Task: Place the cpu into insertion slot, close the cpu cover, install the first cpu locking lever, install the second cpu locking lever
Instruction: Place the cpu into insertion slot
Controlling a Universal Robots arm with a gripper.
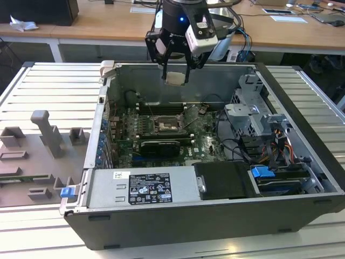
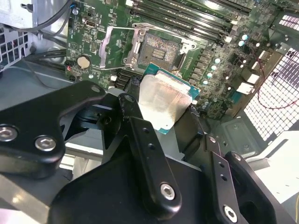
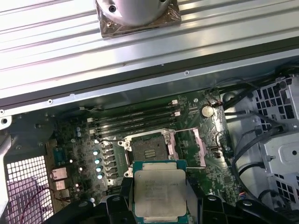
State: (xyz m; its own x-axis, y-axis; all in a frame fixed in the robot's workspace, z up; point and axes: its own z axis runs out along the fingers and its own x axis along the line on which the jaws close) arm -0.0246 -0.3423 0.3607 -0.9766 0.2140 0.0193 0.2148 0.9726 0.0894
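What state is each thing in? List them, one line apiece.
hand: shut on the chip, above the open case.
chip: held in the air over the board, not seated.
socket: empty and uncovered.
cover: swung open, off the socket.
computer case: lying on its side, side panel off.

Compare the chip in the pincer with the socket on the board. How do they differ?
The chip has a pale metal top; the socket is dark inside a silvery rim. The chip hangs clamped in the pincer; the socket lies fixed on the board, empty, its cover open. Both are square.
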